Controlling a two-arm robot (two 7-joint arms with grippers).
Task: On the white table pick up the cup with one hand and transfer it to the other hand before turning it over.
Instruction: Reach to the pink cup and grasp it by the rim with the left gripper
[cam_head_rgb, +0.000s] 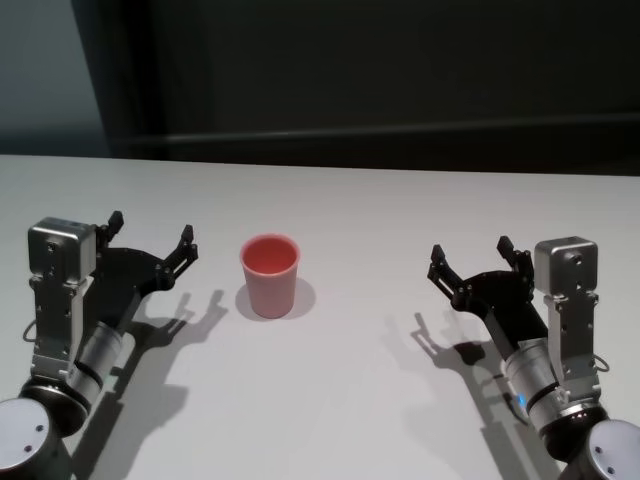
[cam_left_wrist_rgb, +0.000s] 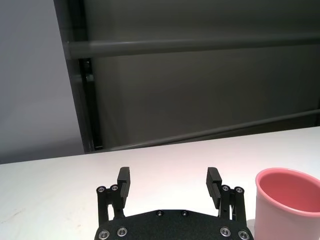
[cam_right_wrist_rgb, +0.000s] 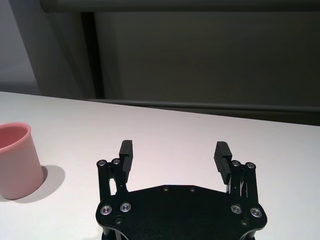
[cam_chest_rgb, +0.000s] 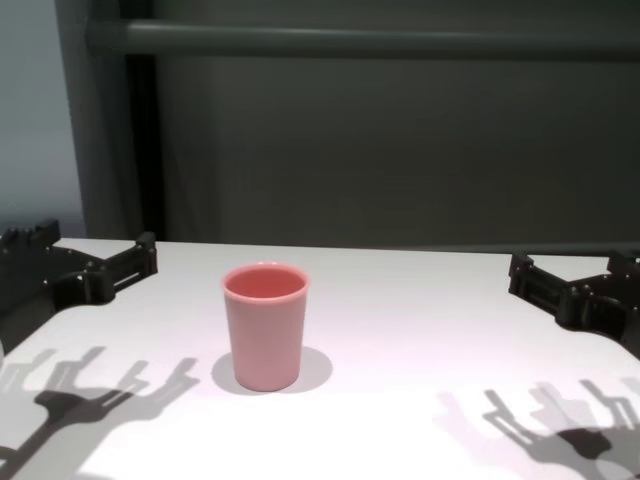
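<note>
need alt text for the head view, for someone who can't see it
A pink cup stands upright, mouth up, on a white table, with nothing holding it. The left gripper hovers open just left of the cup, and the right gripper hovers open farther off to its right. A dark wall lies behind the table.

no readable text, labels or numbers

Left gripper (cam_head_rgb: 150, 235) jaws spread, right gripper (cam_head_rgb: 472, 258) likewise, both empty
</note>
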